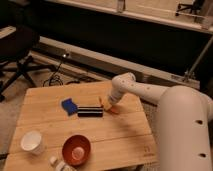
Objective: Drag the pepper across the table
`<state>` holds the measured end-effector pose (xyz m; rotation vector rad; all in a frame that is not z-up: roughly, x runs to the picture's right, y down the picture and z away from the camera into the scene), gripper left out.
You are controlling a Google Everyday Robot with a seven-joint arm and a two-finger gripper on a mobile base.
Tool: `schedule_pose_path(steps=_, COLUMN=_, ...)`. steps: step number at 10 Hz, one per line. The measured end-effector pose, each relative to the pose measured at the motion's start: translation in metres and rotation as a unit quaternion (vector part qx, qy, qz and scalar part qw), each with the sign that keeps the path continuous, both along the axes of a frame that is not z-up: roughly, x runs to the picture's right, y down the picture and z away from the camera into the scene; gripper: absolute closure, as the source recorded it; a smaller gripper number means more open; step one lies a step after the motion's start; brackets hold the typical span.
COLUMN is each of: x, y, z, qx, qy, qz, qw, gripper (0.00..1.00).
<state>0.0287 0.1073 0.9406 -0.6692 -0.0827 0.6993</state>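
1. The gripper sits low over the table, just beyond the black bar's right end.
2. The pepper lies at its tip, slightly right.
3. Whether it is open, or grips anything, cannot be told.

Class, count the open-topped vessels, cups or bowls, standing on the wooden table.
2. A white cup near the front-left corner; an orange-red bowl beside it, toward the front edge. The gripper sits by the pepper, behind them. None looks hidden.
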Motion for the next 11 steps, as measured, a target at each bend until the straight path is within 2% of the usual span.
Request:
schedule_pose_path(steps=4, x=0.009, y=0.008, z=-0.008, qx=0.002, qy=-0.006, qz=0.003, qw=1.0000, gripper=0.82)
schedule_pose_path(steps=5, x=0.009, y=0.010, z=-0.009, qx=0.002, qy=-0.007, qz=0.004, qw=1.0000, gripper=0.77)
schedule_pose_path(steps=7, x=0.012, y=0.014, z=-0.011, qx=0.000, qy=-0.010, qz=0.003, qw=0.9999, gripper=0.53)
schedule_pose_path(steps=8, x=0.013, y=0.015, z=-0.012, qx=-0.001, qy=-0.011, qz=0.002, qw=0.9999, gripper=0.48)
schedule_pose_path(steps=11, x=0.018, y=0.021, z=-0.014, qx=-0.005, qy=-0.010, qz=-0.002, qw=0.9999, gripper=0.46)
